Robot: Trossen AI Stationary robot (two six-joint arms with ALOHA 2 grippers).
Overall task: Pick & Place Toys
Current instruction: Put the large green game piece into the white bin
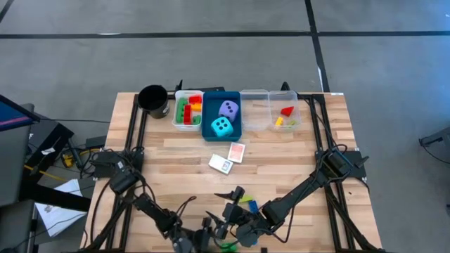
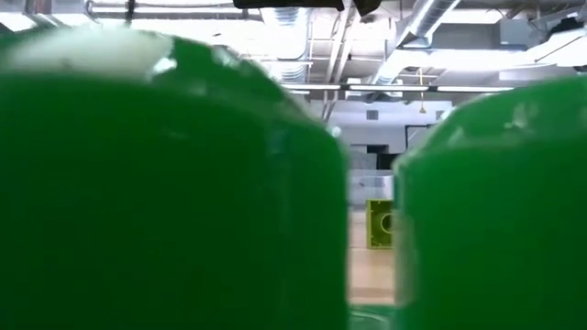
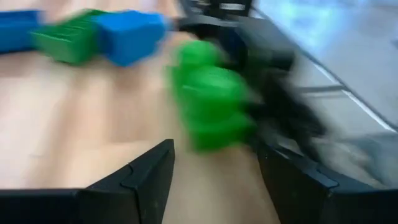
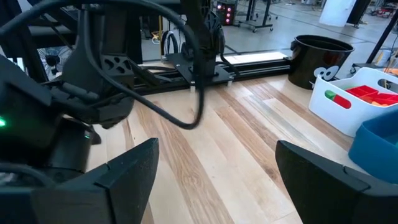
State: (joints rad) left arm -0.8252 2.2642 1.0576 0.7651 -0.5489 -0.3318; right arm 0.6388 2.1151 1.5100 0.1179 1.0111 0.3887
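We're seeing two green brick studs [image 2: 165, 192] filling the frame, a yellow-green brick [image 2: 380, 224] sitting in the gap between them; no fingers showing.

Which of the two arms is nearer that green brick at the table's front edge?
Left. Its tool is closed on the green brick; the right tool sits farther back, above it in the high view.

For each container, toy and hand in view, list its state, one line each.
Blue tray: holds both dice.
White tray: holds bricks.
Clear trays: few bricks in the right one.
Card packs: flat on table.
Green brick: held in left hand.
Right hand: open, empty.
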